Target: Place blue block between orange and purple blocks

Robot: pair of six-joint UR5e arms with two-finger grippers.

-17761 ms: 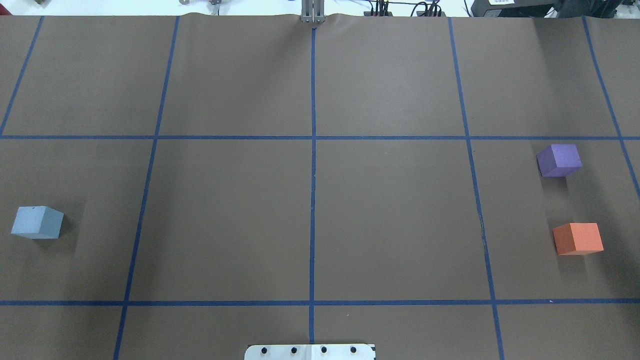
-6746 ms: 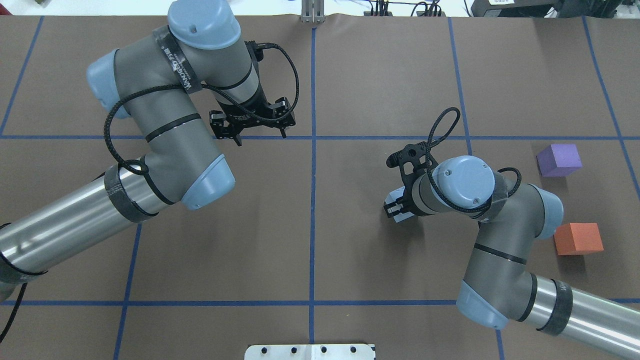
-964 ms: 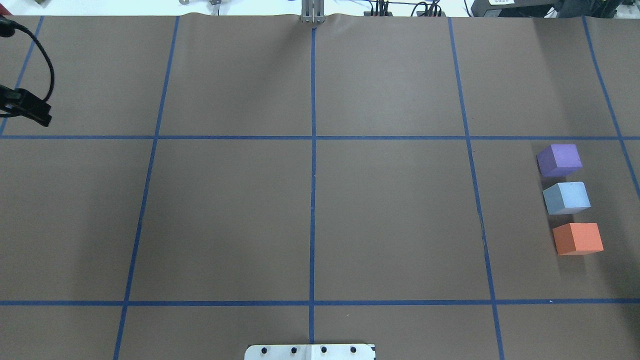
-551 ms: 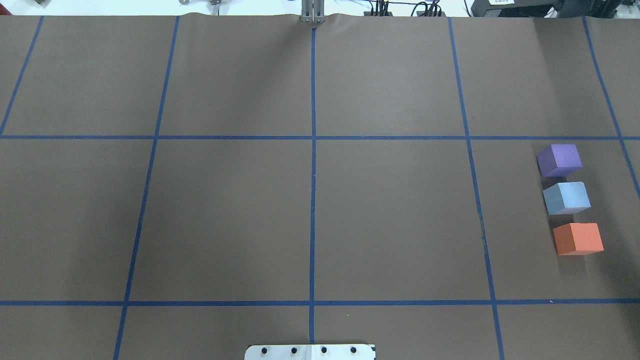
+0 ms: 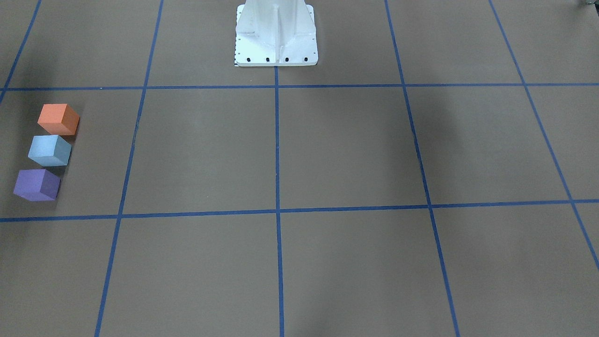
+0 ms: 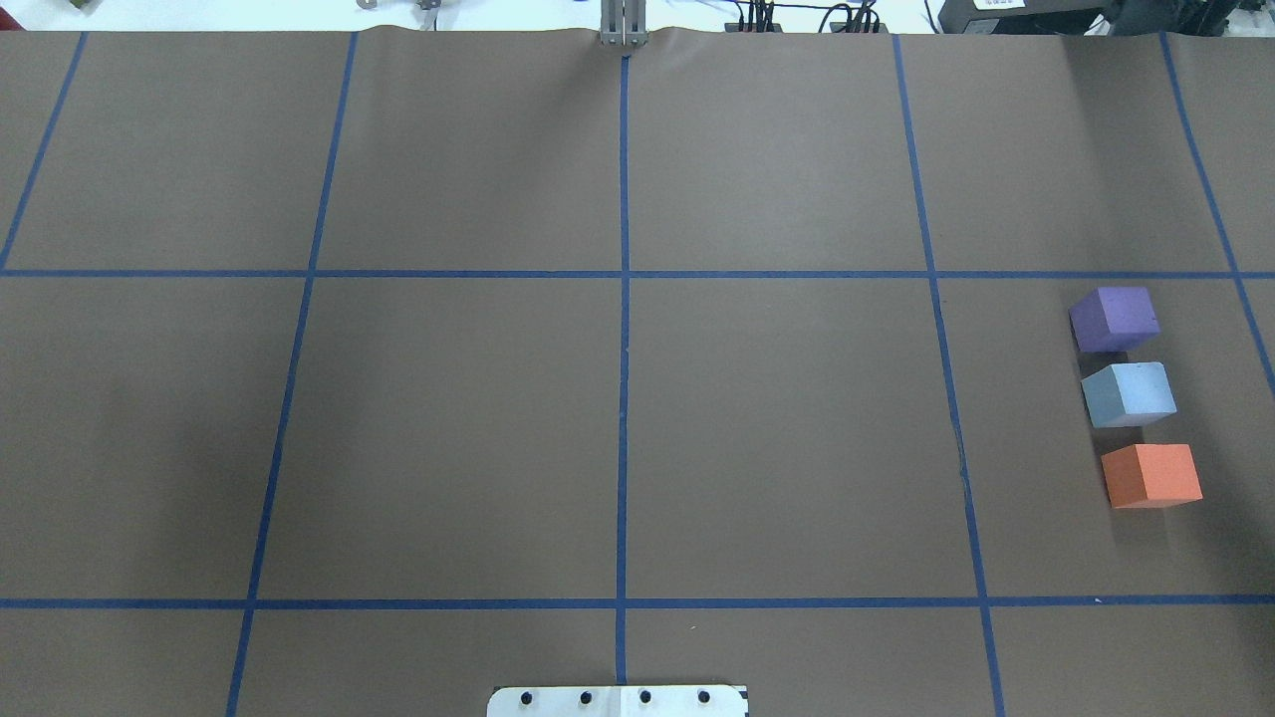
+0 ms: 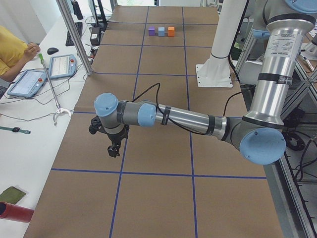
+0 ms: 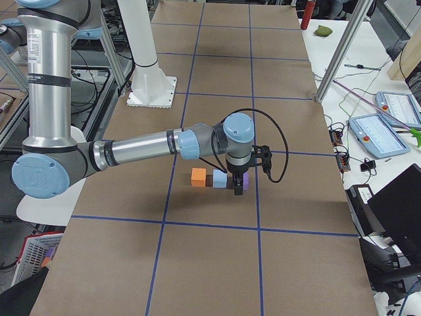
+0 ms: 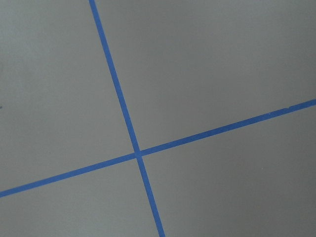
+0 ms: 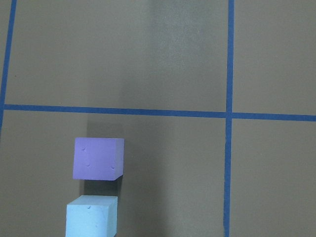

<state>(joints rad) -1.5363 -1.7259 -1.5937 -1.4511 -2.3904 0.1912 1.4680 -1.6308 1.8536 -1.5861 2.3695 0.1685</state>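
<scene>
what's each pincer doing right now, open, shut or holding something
Left pincer: cannot be told, it shows only in a side view.
Right pincer: cannot be told, it shows only in a side view.

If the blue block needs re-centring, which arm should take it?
Right, most likely: its wrist camera looks down on the blue block and purple block; the left wrist camera shows only tape lines.

The left arm [image 7: 183, 119] and right arm [image 8: 138, 148] are bent at the elbow. The left claw [image 7: 114, 150] and right claw [image 8: 237, 188] are pointed down.
</scene>
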